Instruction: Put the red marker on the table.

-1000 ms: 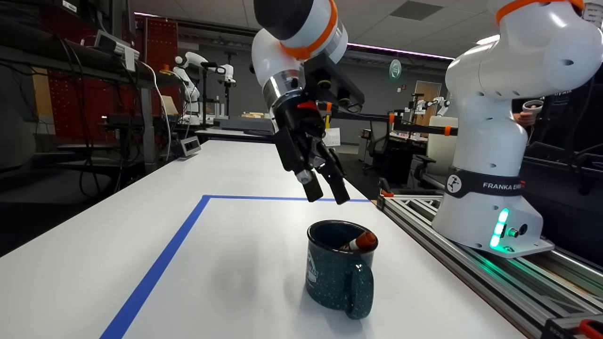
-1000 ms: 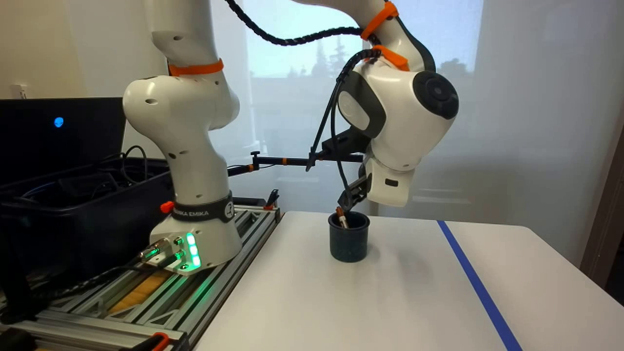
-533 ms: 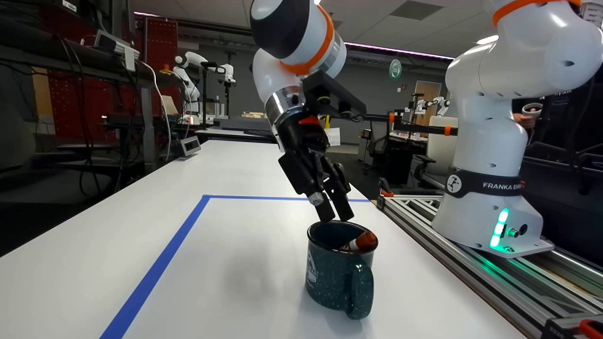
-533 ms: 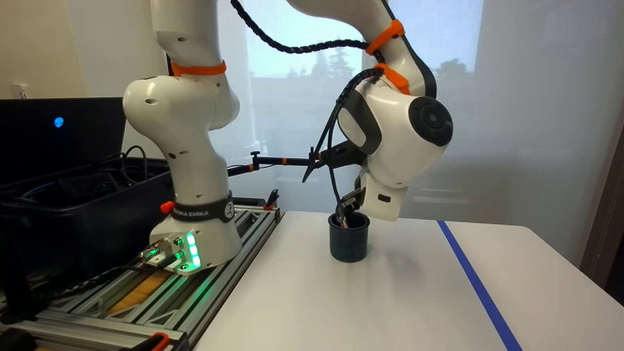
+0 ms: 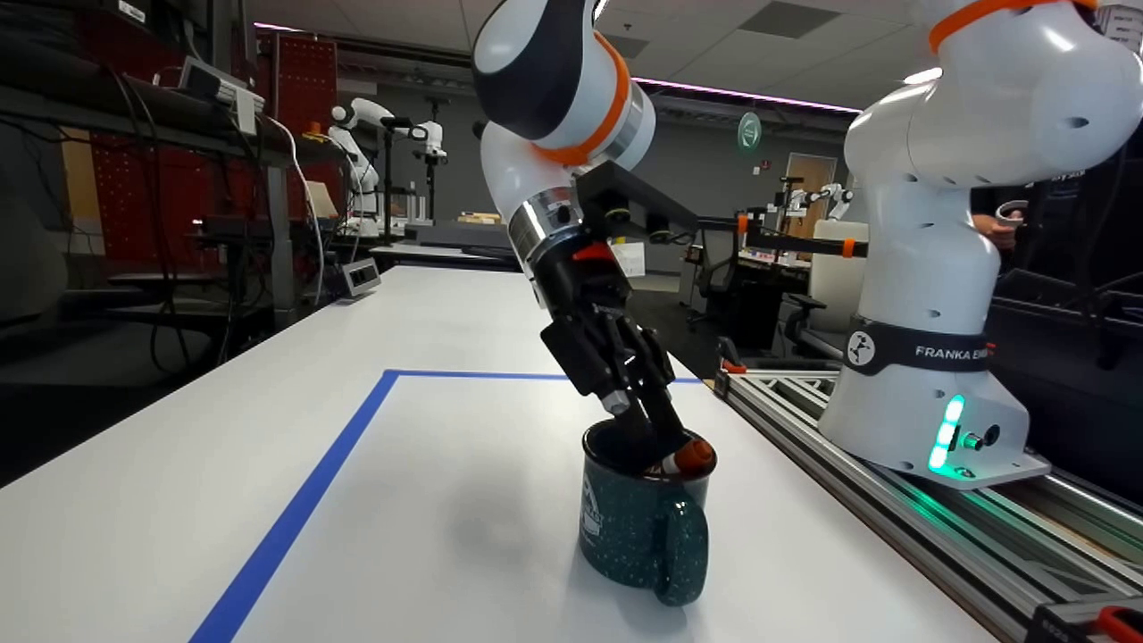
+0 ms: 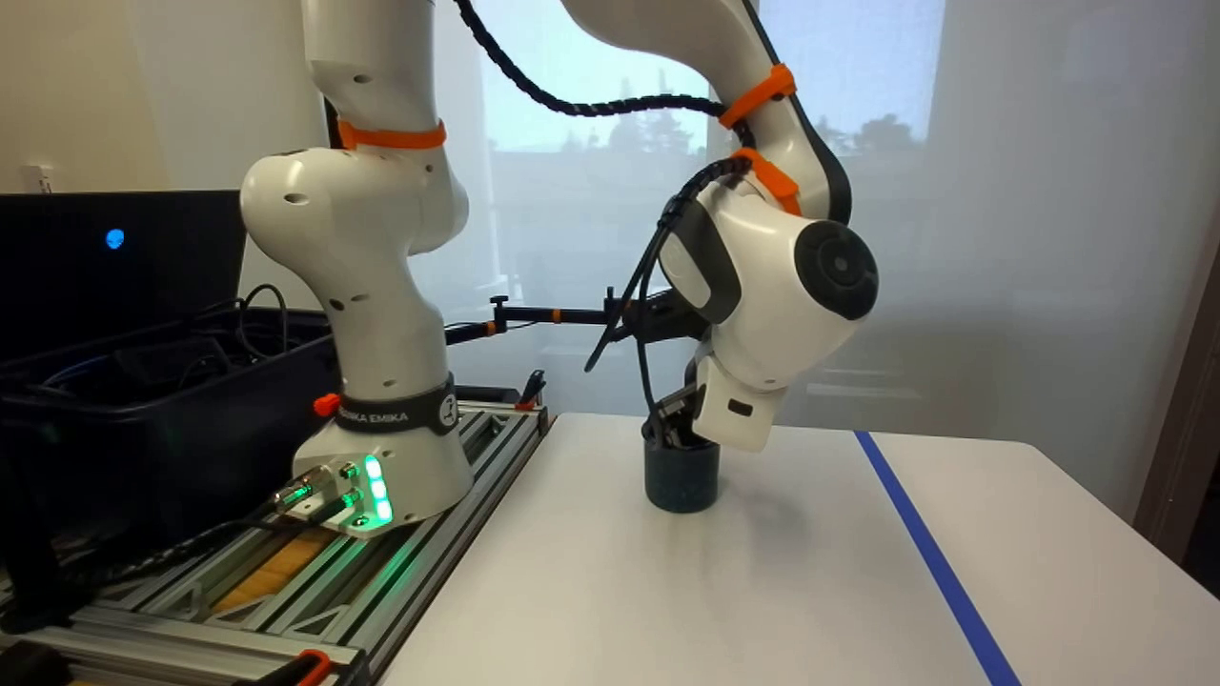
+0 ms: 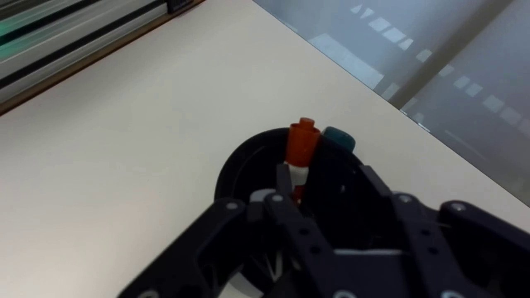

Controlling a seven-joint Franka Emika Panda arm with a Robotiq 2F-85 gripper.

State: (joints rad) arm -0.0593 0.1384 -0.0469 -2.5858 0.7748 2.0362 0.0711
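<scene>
short red marker with an orange-red cap and a white band (image 7: pixel 301 151), tilted inside a dark teal speckled mug with a black rim (image 5: pixel 625 531). cap end up at the rim, just beside the mug's curved handle (image 5: pixel 685 554); lower end lost in the dark interior. wrist view: cap just right of mid-frame.

black two-fingered gripper (image 7: pixel 329 178) spans the lower part of the wrist view. jaws parted, dark gap between the fingertips (image 7: pixel 284 180). finger nearer picture left overlaps the edge of the marker's white band; cannot tell whether they touch. finger nearer picture right stands apart from it. in an exterior view both fingertips (image 5: pixel 665 415) are down inside the mug's mouth, the cap showing just right of them.

mug upright on the long white flat tabletop (image 5: pixel 446 313), right of centre and low in that frame. blue tape line (image 5: pixel 306 500) on the tabletop at lower left, well apart from the mug; it turns a corner and crosses behind the mug.

white jointed robot arm with orange bands (image 6: pixel 772 286) leans over the mug in both exterior views. white base with a green light strip (image 5: pixel 893 406) on the grey metal rail (image 5: pixel 848 469) at right. in an exterior view the marker cannot be made out behind the gripper (image 6: pixel 673 433).
</scene>
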